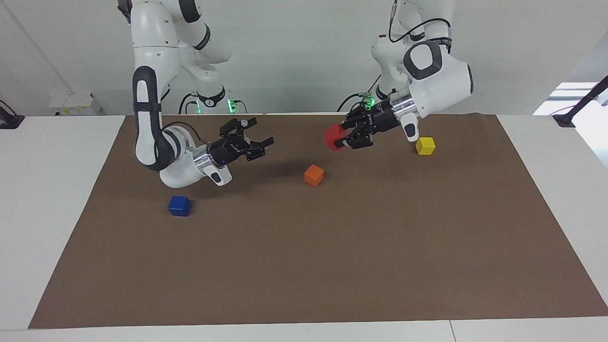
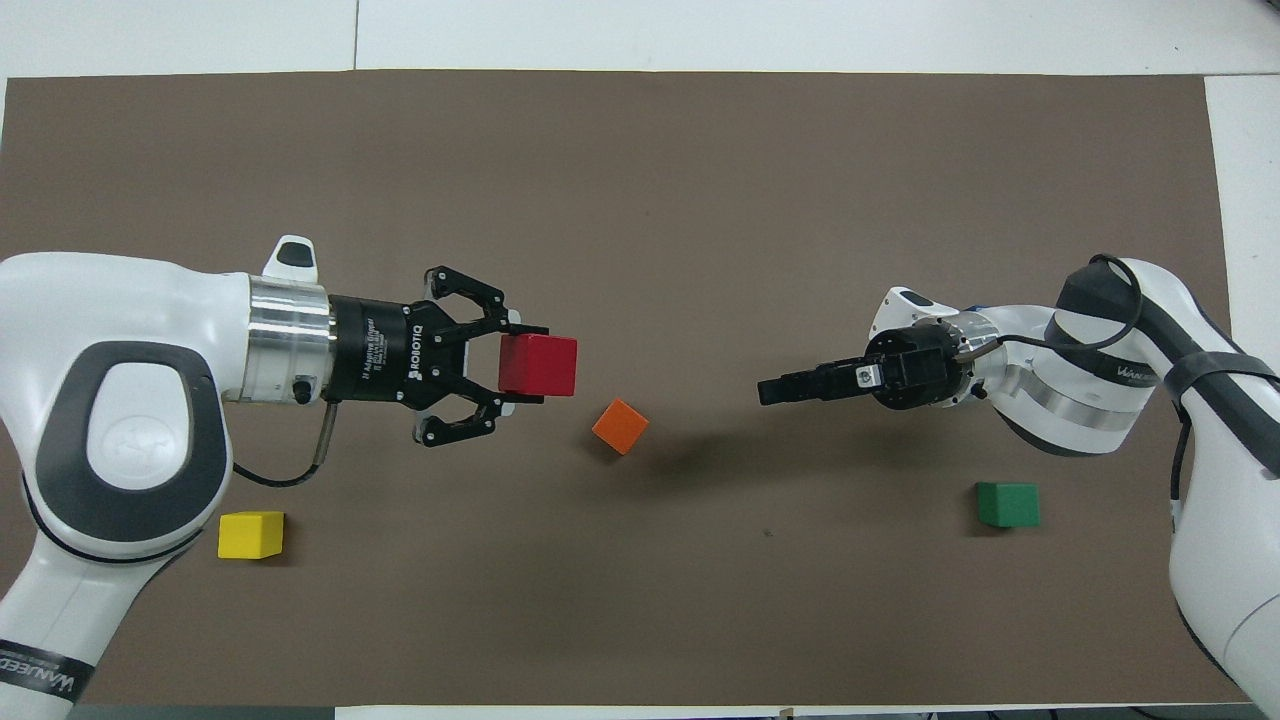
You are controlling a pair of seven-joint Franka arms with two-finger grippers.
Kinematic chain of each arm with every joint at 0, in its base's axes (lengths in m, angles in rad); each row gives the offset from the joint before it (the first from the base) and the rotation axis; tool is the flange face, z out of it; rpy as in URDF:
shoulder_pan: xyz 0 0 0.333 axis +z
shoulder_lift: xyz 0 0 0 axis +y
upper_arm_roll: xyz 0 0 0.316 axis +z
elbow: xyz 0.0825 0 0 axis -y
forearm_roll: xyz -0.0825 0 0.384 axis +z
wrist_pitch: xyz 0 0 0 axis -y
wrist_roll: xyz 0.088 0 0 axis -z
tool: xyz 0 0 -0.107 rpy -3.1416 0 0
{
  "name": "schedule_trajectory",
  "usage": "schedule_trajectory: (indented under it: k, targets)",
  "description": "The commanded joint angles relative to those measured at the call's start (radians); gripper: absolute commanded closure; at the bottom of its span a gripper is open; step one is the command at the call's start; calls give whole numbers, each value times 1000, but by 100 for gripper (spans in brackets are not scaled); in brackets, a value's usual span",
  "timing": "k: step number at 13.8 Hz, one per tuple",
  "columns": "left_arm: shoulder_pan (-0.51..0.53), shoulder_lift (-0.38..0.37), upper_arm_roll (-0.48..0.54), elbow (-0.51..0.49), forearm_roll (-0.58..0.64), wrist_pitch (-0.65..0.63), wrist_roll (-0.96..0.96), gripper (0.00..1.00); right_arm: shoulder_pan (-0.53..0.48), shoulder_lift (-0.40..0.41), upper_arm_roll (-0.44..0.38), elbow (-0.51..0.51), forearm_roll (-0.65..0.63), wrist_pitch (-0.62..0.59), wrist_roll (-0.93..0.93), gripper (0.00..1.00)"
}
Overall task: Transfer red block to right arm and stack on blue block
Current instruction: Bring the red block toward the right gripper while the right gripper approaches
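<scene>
The small bright red block (image 1: pixel 334 137) hangs tilted in the air over the brown mat, pinched at one end by the left claw (image 1: pixel 343 139), while the small deep blue block (image 1: pixel 179 205) sits flat on the mat toward the right arm's (image 1: pixel 156 133) end of the desk.

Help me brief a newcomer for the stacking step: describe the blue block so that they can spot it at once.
On the brown mat, look toward the right arm's end, where the open right gripper hangs in the air. The blue block sits alone on the mat under that arm's wrist, farther from the robots than the green block. It is the only deep blue cube.
</scene>
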Motion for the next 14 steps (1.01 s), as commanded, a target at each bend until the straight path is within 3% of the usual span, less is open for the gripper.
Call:
schedule_trajectory:
  k: [1,3,10,14]
  targets:
    - [-31,-64,13,-90,-153,82,49,100,23,-33,4,-68,60,1,-14,0]
    - [-122,-94,13,-154,-300,199,100,100,41,-35,4,-74,72,27,-5,0]
    - [-313,-95,13,-177,-508,453,102,100,69,-33,4,-76,74,86,3,0]
    - [-363,-81,11,-186,-520,511,103,100,113,-35,4,-80,127,118,3,0]
